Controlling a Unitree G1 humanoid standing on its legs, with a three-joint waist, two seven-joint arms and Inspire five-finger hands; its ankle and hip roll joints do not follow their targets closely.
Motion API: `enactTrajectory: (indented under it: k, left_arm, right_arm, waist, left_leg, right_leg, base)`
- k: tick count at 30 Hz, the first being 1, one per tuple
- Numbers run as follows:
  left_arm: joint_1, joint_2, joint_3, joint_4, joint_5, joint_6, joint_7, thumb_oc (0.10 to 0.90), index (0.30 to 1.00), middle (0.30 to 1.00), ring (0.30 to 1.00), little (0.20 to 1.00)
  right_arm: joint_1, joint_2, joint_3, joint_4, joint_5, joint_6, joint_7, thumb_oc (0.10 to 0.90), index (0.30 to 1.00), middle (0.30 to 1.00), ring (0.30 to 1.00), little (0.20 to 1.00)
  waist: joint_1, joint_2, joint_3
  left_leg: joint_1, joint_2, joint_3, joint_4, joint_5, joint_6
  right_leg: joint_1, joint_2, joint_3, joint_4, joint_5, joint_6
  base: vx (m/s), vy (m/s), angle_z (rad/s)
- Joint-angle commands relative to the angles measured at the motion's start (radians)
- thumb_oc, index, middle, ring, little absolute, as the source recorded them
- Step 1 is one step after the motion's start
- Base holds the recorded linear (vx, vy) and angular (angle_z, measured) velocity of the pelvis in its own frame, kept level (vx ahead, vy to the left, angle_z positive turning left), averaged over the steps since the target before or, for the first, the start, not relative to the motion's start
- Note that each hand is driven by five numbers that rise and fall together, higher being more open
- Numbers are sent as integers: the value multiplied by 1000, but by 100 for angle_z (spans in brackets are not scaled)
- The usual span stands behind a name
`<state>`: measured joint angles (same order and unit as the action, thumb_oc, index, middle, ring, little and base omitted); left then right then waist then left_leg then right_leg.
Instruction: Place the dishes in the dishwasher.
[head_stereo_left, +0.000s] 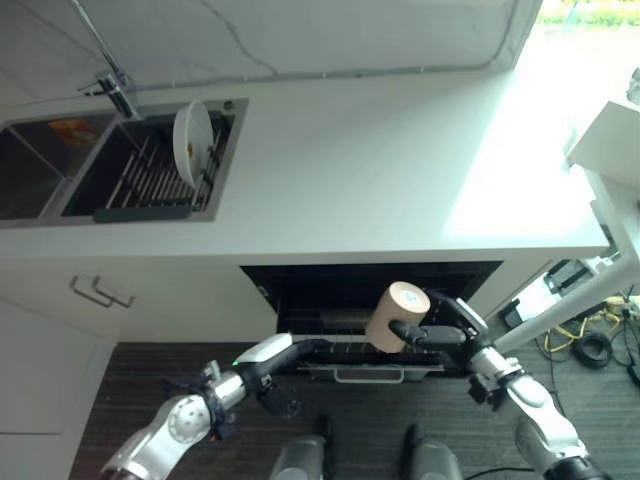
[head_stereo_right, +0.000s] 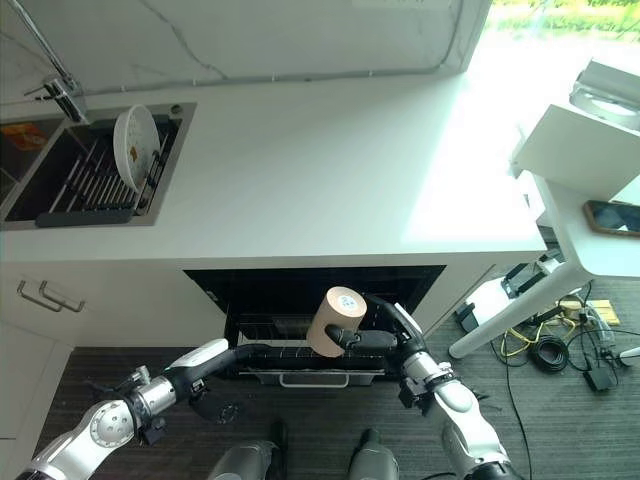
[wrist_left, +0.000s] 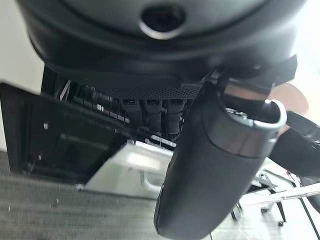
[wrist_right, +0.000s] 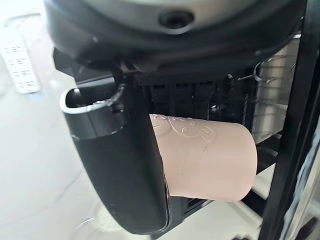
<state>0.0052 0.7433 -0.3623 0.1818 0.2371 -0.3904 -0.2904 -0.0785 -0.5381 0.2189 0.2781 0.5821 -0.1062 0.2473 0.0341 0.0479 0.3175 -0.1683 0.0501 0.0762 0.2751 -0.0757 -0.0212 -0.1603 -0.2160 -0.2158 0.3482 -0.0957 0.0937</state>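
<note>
- The right hand is clasped round a beige cup, tilted, above the open dishwasher's rack.
- The left hand reaches to the rack's front edge; its fingers are open.
- A white plate stands upright in the sink.
- The right wrist view shows an embossed figure on the cup.
</note>
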Motion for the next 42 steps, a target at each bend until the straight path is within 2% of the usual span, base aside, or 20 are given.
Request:
enactTrajectory:
  k: [1,9,17,20,24,28,29,37,42]
  left_arm:
    - [-76,64,-8,-107,-87,-31,18,800,900,900,900,900]
    - [-201,120,-65,-113,-89,-38,-23,800,900,900,900,900]
    - [-365,192,-137,-114,-107,-53,-74,800,900,900,900,900]
    - [-411,209,-158,-115,-125,-59,-72,800,900,900,900,900]
    - [-460,208,-183,-110,-138,-59,-66,800,900,900,900,900]
    - [-495,201,-209,-104,-131,-73,-50,800,900,900,900,900]
    - [-512,196,-224,-98,-129,-79,-31,800,900,900,900,900]
    - [-530,167,-244,-90,-117,-74,23,800,900,900,900,900]
    - [-519,145,-246,-81,-97,-64,53,800,900,900,900,900]
  right_arm:
    - [-132,-49,-13,-45,-27,-99,-33,400,300,300,300,300]
    - [-251,-96,6,11,-84,-73,-91,400,300,300,300,300]
    - [-412,-126,37,148,-106,-44,-134,400,300,300,300,300]
    - [-472,-133,56,191,-131,-18,-154,400,300,300,300,300]
    - [-523,-134,72,280,-179,-22,-196,400,300,300,300,300]
    - [-562,-137,64,393,-154,-18,-247,400,300,300,300,300]
    - [-586,-138,52,448,-160,-13,-253,400,300,300,300,300]
    - [-595,-109,66,511,-201,4,-291,400,300,300,300,300]
    - [-560,-91,61,518,-221,6,-333,400,300,300,300,300]
  waist:
    - [19,-18,-3]
    - [42,-41,57]
    - [60,-61,126]
    - [67,-56,143]
    - [75,-44,160]
    - [79,-25,177]
    - [79,-12,189]
    - [60,18,202]
    - [44,21,202]
  left_leg:
    - [18,44,-21,25,-78,-17]
    - [-8,39,-38,25,-67,-12]
    - [-53,41,-50,25,-52,-16]
    - [-67,37,-55,25,-48,-17]
    - [-77,31,-61,25,-44,-17]
    - [-88,25,-63,25,-43,-18]
    - [-95,20,-64,25,-43,-18]
    - [-104,16,-49,25,-45,-18]
    - [-104,18,-38,25,-47,-19]
  right_leg:
    - [23,-7,50,-48,-15,76]
    - [7,-7,46,-48,5,84]
    - [-22,-8,34,-48,24,85]
    - [-33,-11,30,-48,27,84]
    - [-39,-16,27,-48,28,82]
    - [-49,-25,24,-48,30,80]
    - [-57,-29,26,-48,31,80]
    - [-76,-32,36,-48,32,73]
    - [-82,-27,44,-48,31,69]
  base:
    - [-39,-13,5]
    - [-37,-41,5]
    - [-66,-56,13]
    - [-47,1,3]
    - [-33,15,3]
    - [-47,40,4]
    - [-62,68,4]
    - [-25,53,-2]
    - [-1,14,0]
